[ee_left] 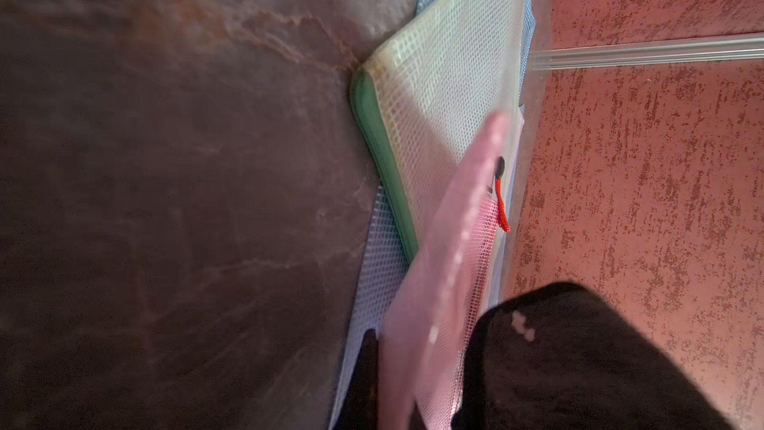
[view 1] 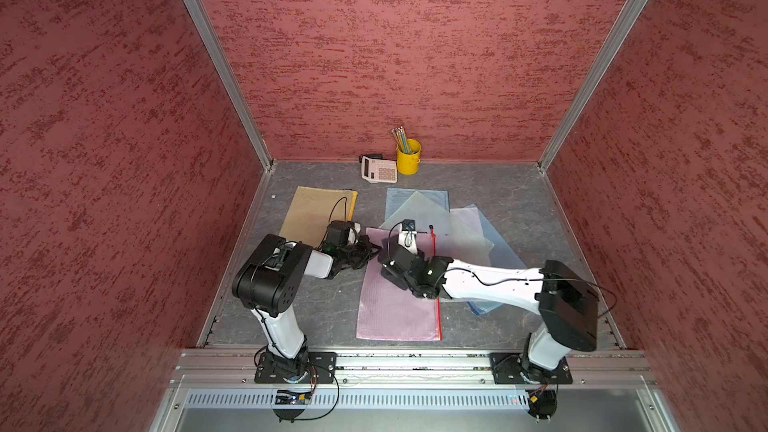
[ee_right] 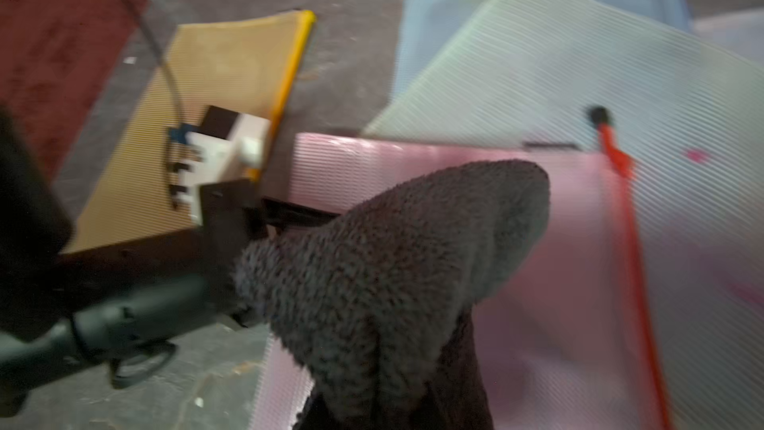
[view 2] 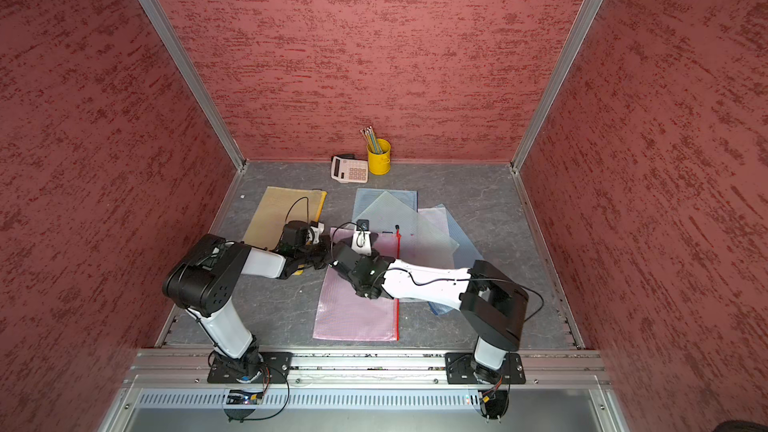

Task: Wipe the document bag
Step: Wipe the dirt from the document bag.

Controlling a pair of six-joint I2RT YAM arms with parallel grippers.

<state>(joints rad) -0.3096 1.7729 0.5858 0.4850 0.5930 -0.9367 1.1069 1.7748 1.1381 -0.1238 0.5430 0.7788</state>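
Pink mesh document bag with a red zip (view 1: 390, 313) lies just beside the tan mesh pouch (view 1: 316, 214), its pouch-side edge pinched by the left gripper (view 1: 369, 249), so the right gripper (view 1: 390, 267), clamped on a dark grey terry cloth (ee_right: 392, 262), should press down and stroke away from that pouch.

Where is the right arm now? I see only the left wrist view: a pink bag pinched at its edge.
Observer: The right pincer hangs over the pink bag, shut on a grey cloth.
Operator: Does the cloth touch the bag?
Observer: It seems to hang above it, close beside the left pincer, though the right wrist view is blurred.
Operator: Is any bag outside my view?
Observer: Yes. A yellow bag lies flat on the left arm's side, apart from the pile.
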